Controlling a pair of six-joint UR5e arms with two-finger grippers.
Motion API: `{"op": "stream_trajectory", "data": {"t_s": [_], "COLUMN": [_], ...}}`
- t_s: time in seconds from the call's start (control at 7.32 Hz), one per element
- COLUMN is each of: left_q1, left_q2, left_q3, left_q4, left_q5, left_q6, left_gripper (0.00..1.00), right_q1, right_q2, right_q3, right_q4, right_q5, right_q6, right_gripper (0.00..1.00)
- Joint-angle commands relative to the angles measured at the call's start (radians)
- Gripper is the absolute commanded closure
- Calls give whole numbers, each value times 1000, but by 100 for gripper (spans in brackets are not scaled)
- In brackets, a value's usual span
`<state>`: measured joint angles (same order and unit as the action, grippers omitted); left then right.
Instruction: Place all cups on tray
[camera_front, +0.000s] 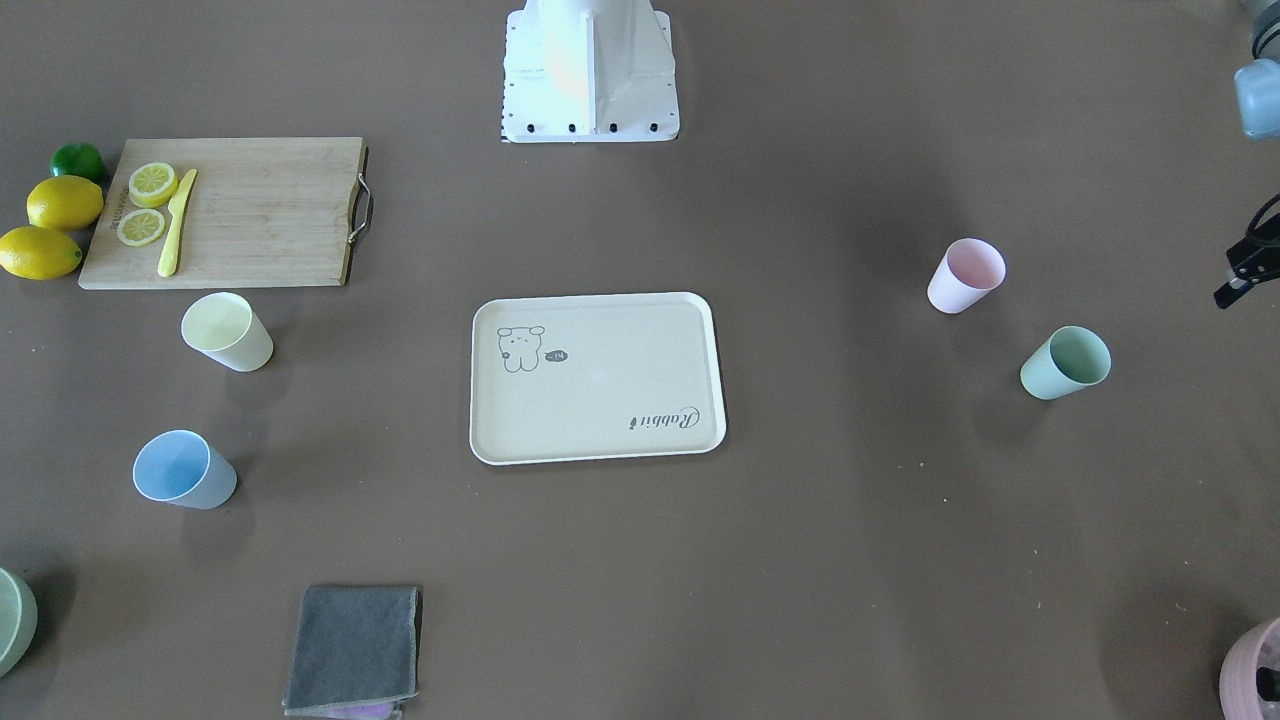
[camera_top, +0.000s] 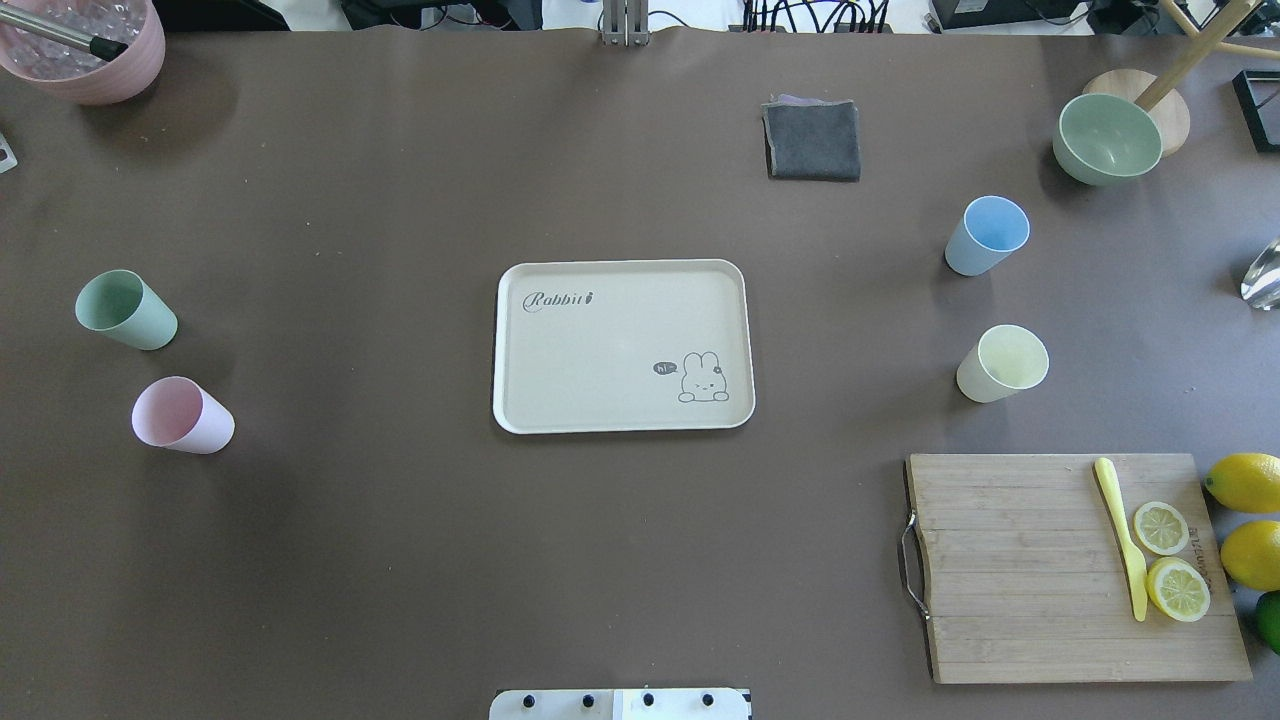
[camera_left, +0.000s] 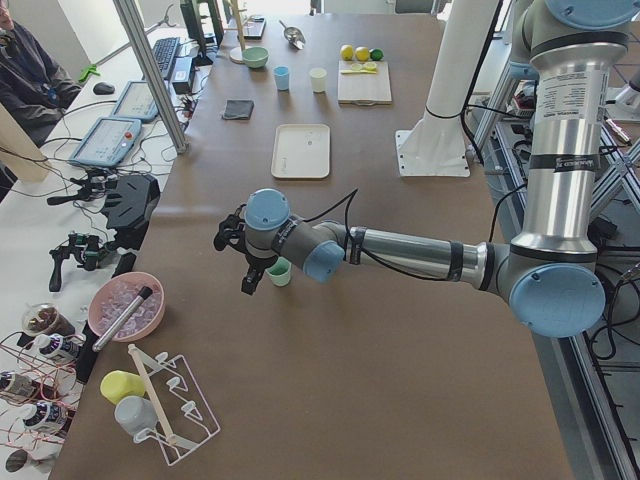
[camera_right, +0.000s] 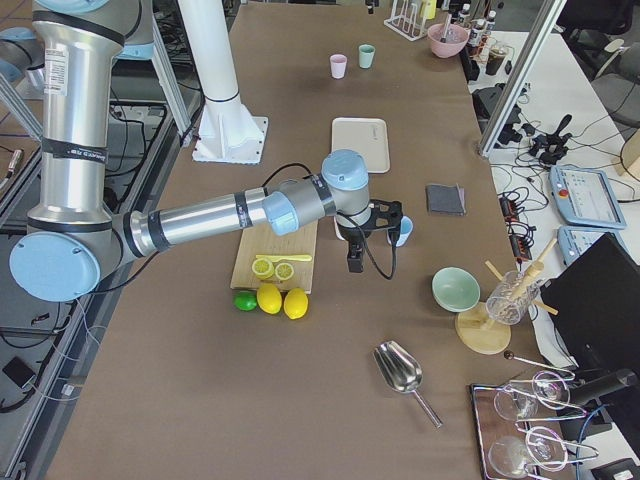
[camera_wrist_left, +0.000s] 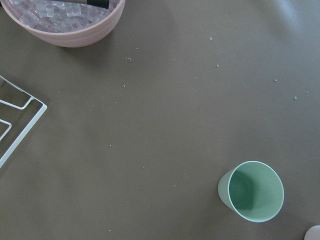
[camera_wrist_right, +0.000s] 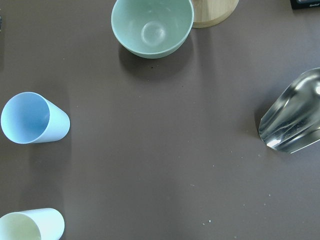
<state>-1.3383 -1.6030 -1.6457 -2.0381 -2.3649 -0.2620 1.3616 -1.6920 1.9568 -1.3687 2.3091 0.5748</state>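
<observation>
I saw cream tray (camera_top: 600, 345) lying flat mid-table (camera_top: 400, 560): rounded corners, raised rim, rabbit drawing, "Rabbit" script. All four cups stood upright, mouths up, off tray and well apart from it. On left: green cup (camera_top: 125, 310) and pink cup (camera_top: 182, 415) near each other, pink closer to robot's side. On right: blue cup (camera_top: 986, 235) and pale yellow cup (camera_top: 1002, 363), yellow closer to robot's side.

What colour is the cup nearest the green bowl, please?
Light blue. The blue cup shows best in the overhead exterior view.
</observation>
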Motion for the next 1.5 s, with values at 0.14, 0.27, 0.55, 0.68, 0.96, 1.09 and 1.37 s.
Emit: {"op": "stream_trajectory", "data": {"t_s": [0.14,0.27,0.55,0.68,0.96,1.09,1.37], "left_q1": [163,175,177,179,188,194,228], "left_q2": [-115,-121,-107,-107,-77,-48,-29], "left_q3": [223,248,221,221,219,219,216], "left_q4": [-185,-230,-234,-234,-237,-269,-301], "left_q5": [84,87,76,76,76,76,75], "left_q6": [-114,-127,-174,-174,-164,-166,-178], "left_gripper": [3,9,19,20,30,40,86], "right_q1": [-90,-107,-113,-114,-118,-118,-118], "right_q2": [-23,-24,-34,-34,-34,-34,-38], "right_q3": [71,76,85,85,83,83,83], "right_q4": [0,2,2,2,2,2,2], "right_q5": [-13,-13,-19,-26,-27,-27,-28], "right_q6": [86,86,86,86,86,86,86], "right_gripper": [0,0,0,0,0,0,0]}}
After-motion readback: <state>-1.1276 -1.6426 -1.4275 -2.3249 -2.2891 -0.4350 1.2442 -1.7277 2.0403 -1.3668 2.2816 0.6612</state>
